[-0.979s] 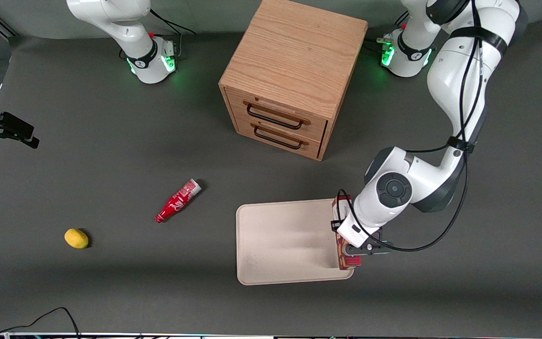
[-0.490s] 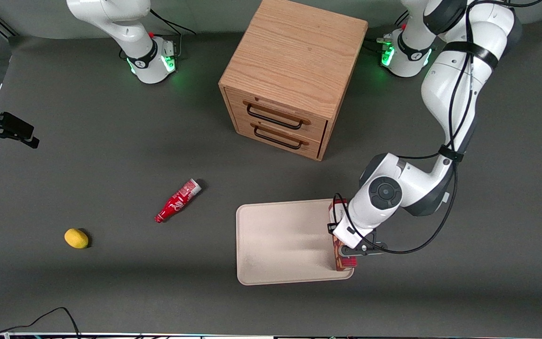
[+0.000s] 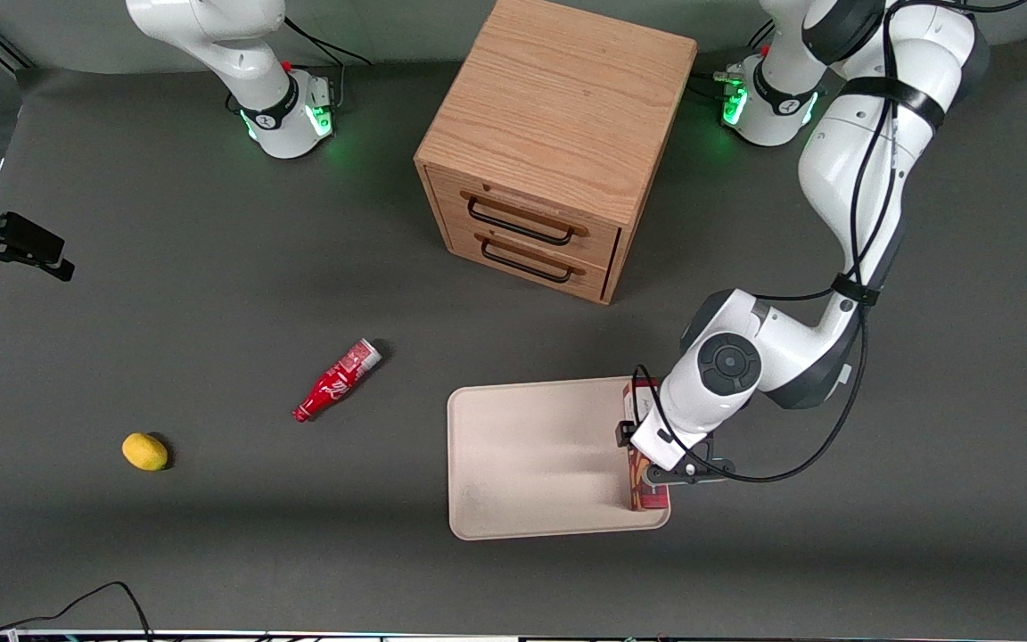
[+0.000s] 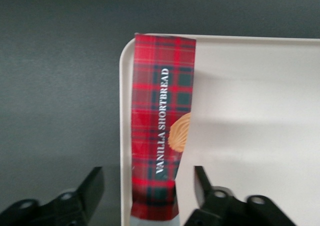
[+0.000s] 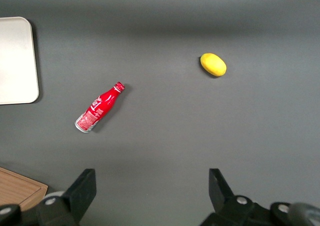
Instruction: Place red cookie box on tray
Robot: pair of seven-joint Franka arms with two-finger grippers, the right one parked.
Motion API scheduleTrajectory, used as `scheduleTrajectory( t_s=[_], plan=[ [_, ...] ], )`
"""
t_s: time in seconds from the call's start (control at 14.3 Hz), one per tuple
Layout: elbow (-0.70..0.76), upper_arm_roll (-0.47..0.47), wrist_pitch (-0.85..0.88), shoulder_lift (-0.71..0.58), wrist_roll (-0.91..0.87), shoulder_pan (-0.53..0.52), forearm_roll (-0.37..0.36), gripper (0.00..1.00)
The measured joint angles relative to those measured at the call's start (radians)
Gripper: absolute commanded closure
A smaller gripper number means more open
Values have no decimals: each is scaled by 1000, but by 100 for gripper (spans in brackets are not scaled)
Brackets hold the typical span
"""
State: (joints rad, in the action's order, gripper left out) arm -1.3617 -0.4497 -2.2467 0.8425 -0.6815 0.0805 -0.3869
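With my gripper (image 4: 149,188) spread open either side of the red cookie box (image 4: 161,126), which stands on its narrow edge just inside the tray (image 3: 531,464) rim at the working arm's end, I'd lift straight up to avoid tipping it.

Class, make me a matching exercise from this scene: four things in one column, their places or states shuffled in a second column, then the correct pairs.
1. slim dark-red plaid cookie box
2. small red bottle
3. yellow lemon
4. left gripper

A. nearest the parked arm's end of the table
B. open, fingers either side of the box
C. on its side between lemon and beige tray
D. along the tray's edge

Pairs: 1-D, 2-C, 3-A, 4-B
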Motion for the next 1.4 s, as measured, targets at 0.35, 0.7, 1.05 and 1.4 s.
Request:
scheduleTrajectory(
  t_s=[0.35, 0.7, 1.05, 1.4],
  plan=[
    [24, -40, 246, -143, 5, -22, 31, 0],
    [52, 22, 511, -366, 175, -53, 190, 0],
    [60, 313, 775, -632, 495, -60, 380, 0],
    [-25, 475, 878, -771, 710, -60, 392, 0]
  ],
)
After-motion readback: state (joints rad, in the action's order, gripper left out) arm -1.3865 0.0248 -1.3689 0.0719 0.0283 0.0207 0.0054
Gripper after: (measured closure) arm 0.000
